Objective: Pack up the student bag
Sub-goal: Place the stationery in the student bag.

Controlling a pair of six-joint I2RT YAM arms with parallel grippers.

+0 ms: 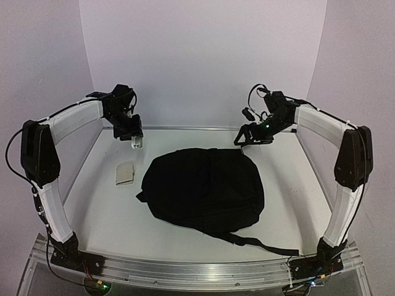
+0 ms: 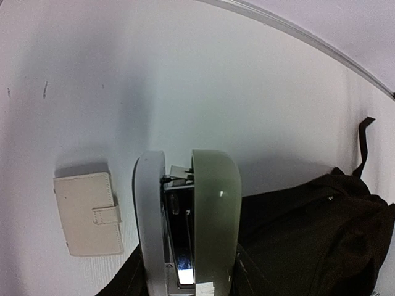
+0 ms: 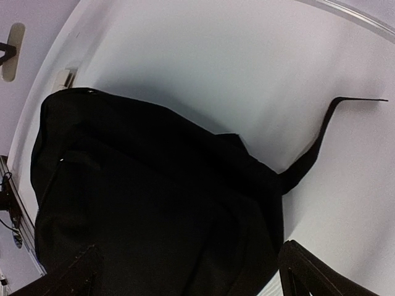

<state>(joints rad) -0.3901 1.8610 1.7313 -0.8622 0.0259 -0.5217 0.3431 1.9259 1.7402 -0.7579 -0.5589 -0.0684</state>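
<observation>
Lying mid-tabletop (image 1: 99, 209), the student bag (image 1: 203, 188) sat beneath two raised hands: left hand (image 2: 179, 161) partly closed on a small pale object, right hand (image 1: 242, 139) spread wide, holding nothing.

Even light is coming down from overhead and washing my white counter (image 1: 105, 216) pale with a faint violet cast, while the student bag (image 1: 203, 188) is swallowing it and showing as a featureless black mass in every view. My left tool (image 2: 179, 169) is sitting so close to its lens that it is blurring and laying a grey shadow on the counter beside it. Both wrist views are bending the counter's straight edges into curves.
</observation>
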